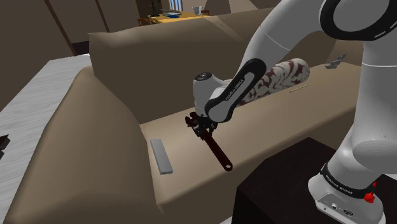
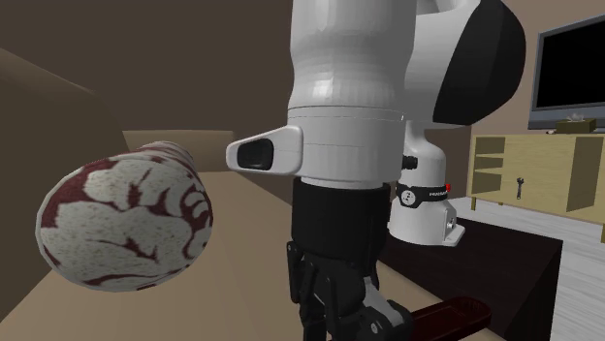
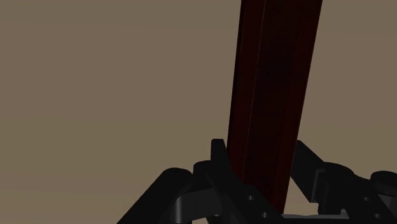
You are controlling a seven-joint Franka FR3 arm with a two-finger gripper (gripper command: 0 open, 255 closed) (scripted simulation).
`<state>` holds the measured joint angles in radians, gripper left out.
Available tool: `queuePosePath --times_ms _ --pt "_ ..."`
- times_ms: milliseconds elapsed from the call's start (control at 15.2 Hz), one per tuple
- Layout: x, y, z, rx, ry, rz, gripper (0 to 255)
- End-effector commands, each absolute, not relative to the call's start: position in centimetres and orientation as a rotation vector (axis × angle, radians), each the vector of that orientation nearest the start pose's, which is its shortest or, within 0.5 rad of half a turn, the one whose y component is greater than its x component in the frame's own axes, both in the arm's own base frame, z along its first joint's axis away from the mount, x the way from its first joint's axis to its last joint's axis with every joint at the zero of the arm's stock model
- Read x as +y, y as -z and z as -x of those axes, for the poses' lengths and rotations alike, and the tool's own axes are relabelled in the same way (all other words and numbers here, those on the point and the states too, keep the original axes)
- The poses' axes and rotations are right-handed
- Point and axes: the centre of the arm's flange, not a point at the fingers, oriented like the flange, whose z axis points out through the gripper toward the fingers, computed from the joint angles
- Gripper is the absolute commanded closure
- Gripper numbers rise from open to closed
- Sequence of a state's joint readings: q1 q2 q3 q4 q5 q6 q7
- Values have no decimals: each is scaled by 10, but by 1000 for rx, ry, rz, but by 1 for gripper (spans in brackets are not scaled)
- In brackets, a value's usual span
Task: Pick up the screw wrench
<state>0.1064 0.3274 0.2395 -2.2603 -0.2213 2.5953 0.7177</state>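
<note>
We see the gripper (image 1: 201,129) clenched on the wrench (image 1: 217,153) at the sofa (image 1: 108,121) seat. A shelf (image 2: 543,145) cubby holds a small tool (image 2: 523,184).

Nothing reads clearly. Small white lettering stands on the white arm's dark wrist joint (image 1: 233,91) and on the black band round its base (image 2: 424,194), too small to make out.

Bare seat (image 1: 184,153) open around the gripper (image 1: 202,127) and clasped wrench (image 1: 217,151), flat grey slab (image 1: 161,156) near on the shoulder view's left, armrest (image 1: 89,127) rising beyond it, backrest (image 1: 140,54) walling the far side, patterned bolster (image 1: 286,73) behind the arm, black stand (image 1: 286,181) against the seat's near edge
</note>
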Motion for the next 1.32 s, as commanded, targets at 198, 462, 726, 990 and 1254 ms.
queuePosePath --times_ms 198,462,726,990,1254 --pt "190 -221 -507 310 63 3149 255" --pt "190 -242 -507 310 63 3149 255" --pt "190 -263 -507 310 63 3149 255" --pt "190 -284 -507 310 63 3149 255" --pt "190 -301 -507 310 63 3149 255"
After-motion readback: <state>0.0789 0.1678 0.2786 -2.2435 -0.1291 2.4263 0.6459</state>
